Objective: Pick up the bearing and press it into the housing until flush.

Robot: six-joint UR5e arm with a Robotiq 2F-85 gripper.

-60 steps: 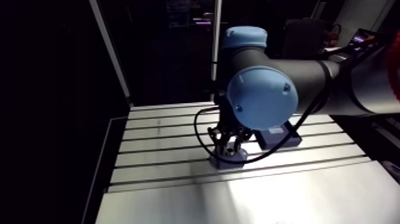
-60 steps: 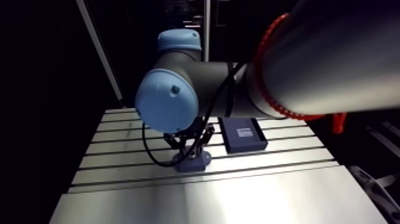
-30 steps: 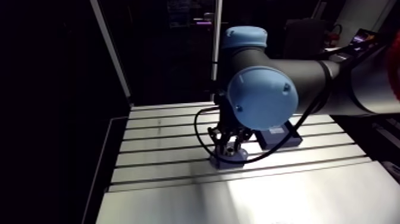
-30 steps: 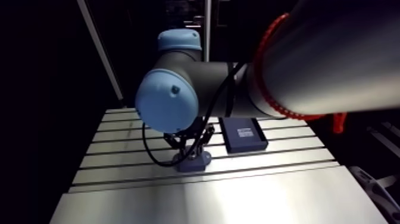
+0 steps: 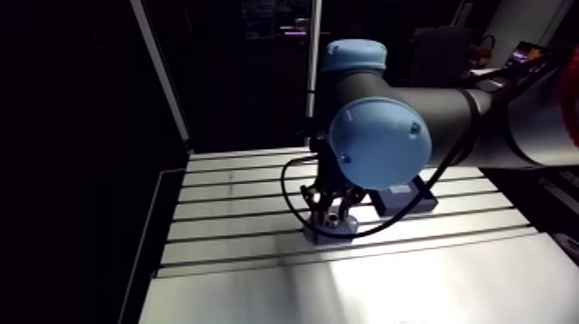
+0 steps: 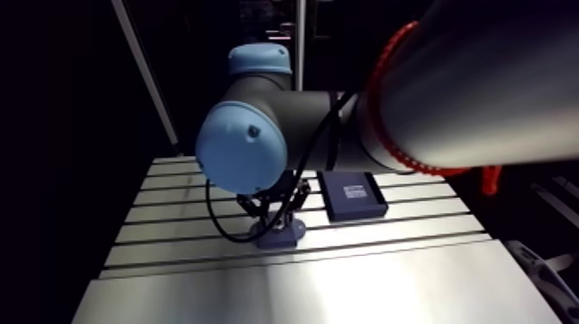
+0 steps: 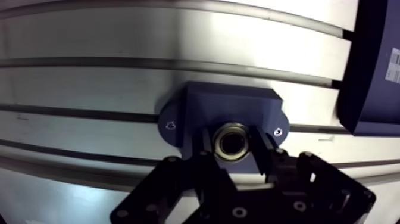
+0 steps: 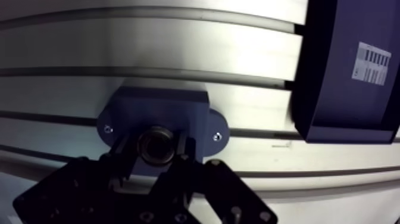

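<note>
While the bearing [image 7: 232, 141] is sitting pinched between the fingers [image 7: 263, 150], it is lying right over the middle of the housing [image 7: 229, 106], at its bore; whether it is seated flush I cannot tell. It is showing as a small metal ring, a bright rim around a dark hole, facing the wrist camera end-on. The gripper [image 7: 233, 152] is clamping it from both sides, and the dark fingers are hiding the housing's near edge. The housing is showing as a blue block with a rounded ear on each side, each ear carrying a small screw [image 7: 277, 132], and it is lying flat on the surface [image 7: 89, 42], across one of the slots. Beside the housing and apart from it, a dark shallow box [image 7: 372, 77] with a white label [image 8: 370, 62] is resting on the surface. In the arm view the blue-capped joint [image 5: 379, 142] is blocking part of the box.
</note>
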